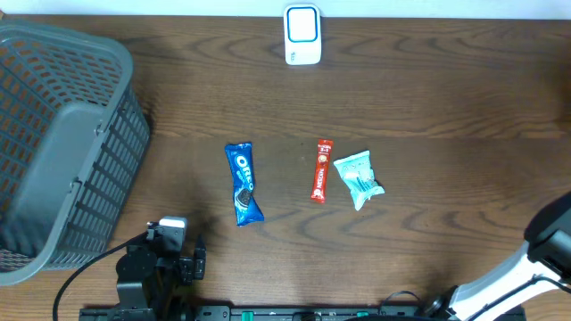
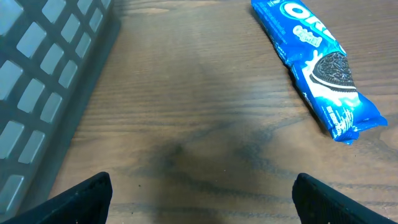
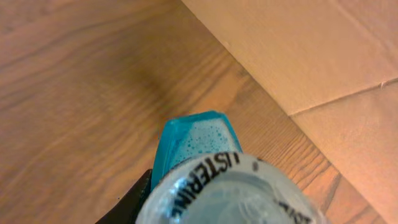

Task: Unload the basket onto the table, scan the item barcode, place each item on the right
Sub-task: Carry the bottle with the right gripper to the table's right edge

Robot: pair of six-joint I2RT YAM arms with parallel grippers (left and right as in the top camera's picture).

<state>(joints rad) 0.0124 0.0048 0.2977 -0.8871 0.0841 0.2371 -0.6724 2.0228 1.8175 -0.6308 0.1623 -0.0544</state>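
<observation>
Left end effector (image 2: 202,208) wide beside basket (image 2: 43,93), Oreo pack (image 2: 320,68) ahead; right end effector (image 3: 217,211) around Listerine bottle (image 3: 193,140).

OREO on packet (image 2: 317,68), LISTERINE on bottle (image 3: 230,193)

Looked like a mock shop checkout set up on a wooden table (image 1: 428,98), honestly. There was a grey plastic shopping basket (image 1: 53,134), a little white barcode scanner (image 1: 302,36), and packaged goods laid out: an Oreo pack (image 1: 242,183), a red sachet (image 1: 321,170), a teal packet (image 1: 359,179), plus a Listerine bottle (image 3: 194,140).
</observation>
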